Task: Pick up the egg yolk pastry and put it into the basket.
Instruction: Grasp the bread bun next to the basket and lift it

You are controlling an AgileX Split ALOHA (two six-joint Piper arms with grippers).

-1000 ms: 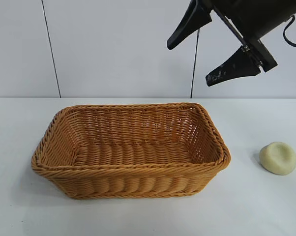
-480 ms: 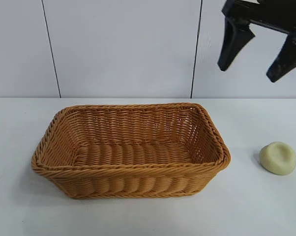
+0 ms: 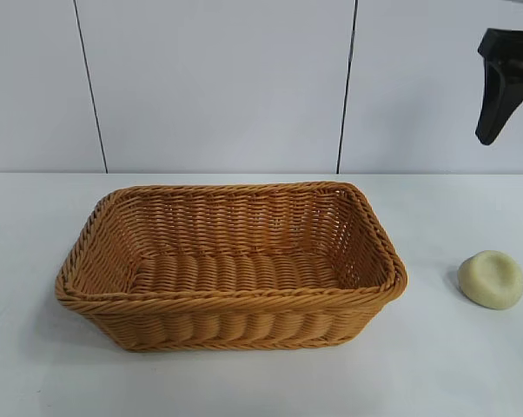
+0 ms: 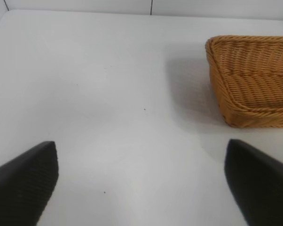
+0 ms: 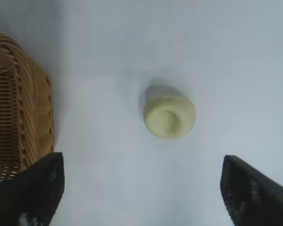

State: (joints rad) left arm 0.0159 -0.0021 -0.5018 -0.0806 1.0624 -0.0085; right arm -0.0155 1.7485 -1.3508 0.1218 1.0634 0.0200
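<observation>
You have a woven wicker basket (image 3: 231,261), orange-tan, ribbed and rough, its rim braided. The egg yolk pastry (image 3: 491,279) looks smooth and matt, like pale dough, with no shine. The tabletop (image 3: 444,373) is a smooth white surface with a dull, even finish. The left hand (image 4: 141,188) shows matt black fingers (image 4: 24,183) with a fine ribbed texture; the right hand (image 5: 141,188) looks matt black too, scuffed with pale specks.

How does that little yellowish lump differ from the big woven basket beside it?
The small, pale cream-yellow, dome-shaped egg yolk pastry is smooth and rounded; the large orange-tan woven wicker basket is ribbed and rectangular. The pastry is a closed lump with a shallow top dent; the basket is hollow and open. Both rest on the white table, apart from each other.
</observation>
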